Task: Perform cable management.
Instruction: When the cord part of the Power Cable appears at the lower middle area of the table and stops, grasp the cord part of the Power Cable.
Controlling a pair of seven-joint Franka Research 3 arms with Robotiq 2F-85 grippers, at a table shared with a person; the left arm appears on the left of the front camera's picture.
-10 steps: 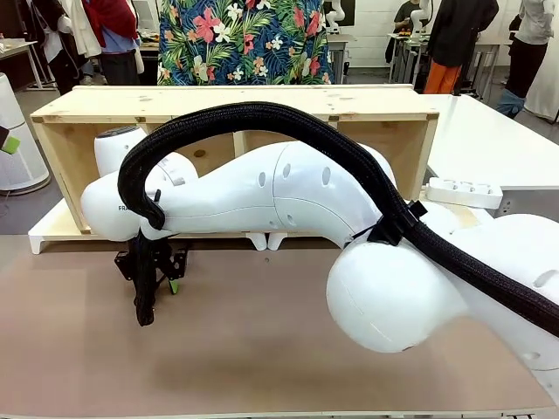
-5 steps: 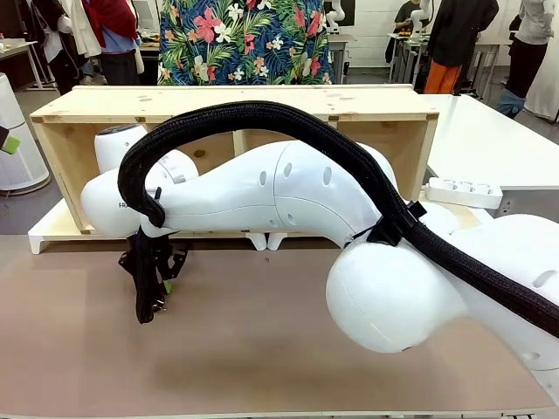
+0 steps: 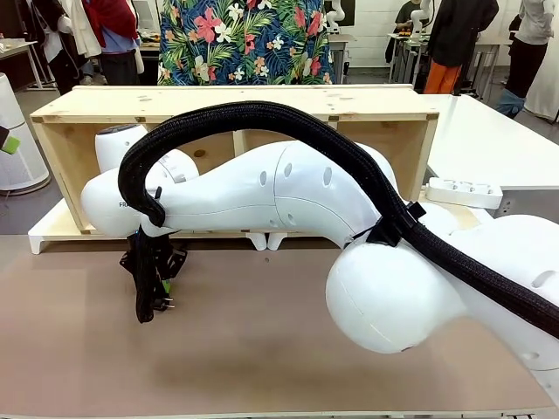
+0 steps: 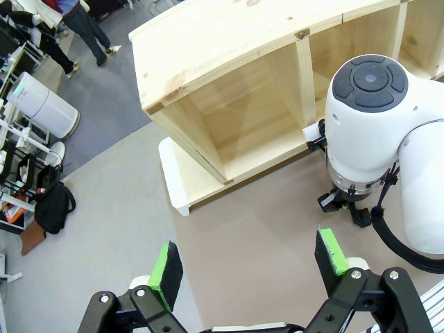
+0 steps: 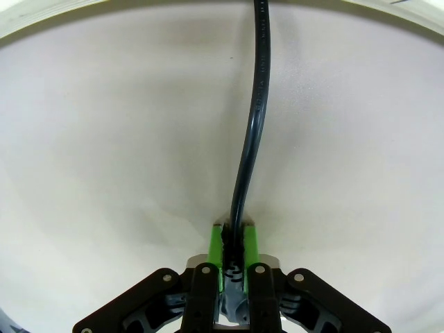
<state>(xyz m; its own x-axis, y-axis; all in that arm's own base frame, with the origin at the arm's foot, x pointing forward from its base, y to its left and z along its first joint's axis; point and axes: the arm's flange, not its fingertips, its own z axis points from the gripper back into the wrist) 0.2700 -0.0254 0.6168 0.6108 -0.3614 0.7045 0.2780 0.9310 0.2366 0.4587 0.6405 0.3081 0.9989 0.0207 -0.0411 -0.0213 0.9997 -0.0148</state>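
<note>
In the right wrist view, the thin black cable runs from the top edge down across the pale table. It ends between the green pads of my right gripper, which is shut on it. In the front view my right arm reaches across to the table's left side, where the right gripper hangs low over the brown table, partly behind the arm's braided sleeve. My left gripper is open and holds nothing. It is high above the table's left edge, looking down on the right arm's wrist.
An open wooden shelf box lies along the far side of the table on a white base, just behind my right gripper. A white power strip sits at the far right. People stand beyond the table.
My right gripper's fingers have closed the last bit onto the cable and turned slightly. The arm has hardly shifted.
</note>
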